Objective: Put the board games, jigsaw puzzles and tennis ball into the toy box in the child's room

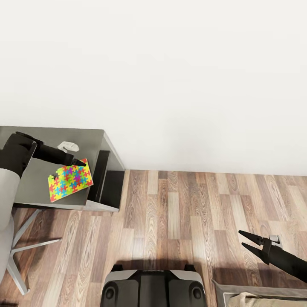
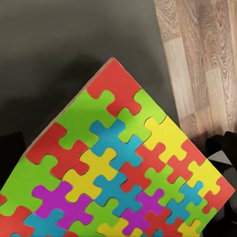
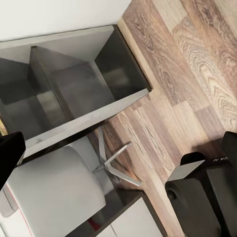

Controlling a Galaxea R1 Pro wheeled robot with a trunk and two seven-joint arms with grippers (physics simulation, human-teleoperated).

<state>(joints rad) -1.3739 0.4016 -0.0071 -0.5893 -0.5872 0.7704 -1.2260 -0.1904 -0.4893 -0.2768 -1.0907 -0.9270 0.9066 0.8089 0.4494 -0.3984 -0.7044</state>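
Reaching over the table (image 1: 38, 192), my left pincer (image 1: 79, 163) is open over the jigsaw puzzle's far corner, near the table's right edge. My right pincer (image 1: 246, 240) hangs released above the wooden floor (image 1: 179, 213).

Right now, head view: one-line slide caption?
Left gripper at the edge of a multicoloured jigsaw puzzle mat on the dark grey side unit; right gripper open above wood floor.
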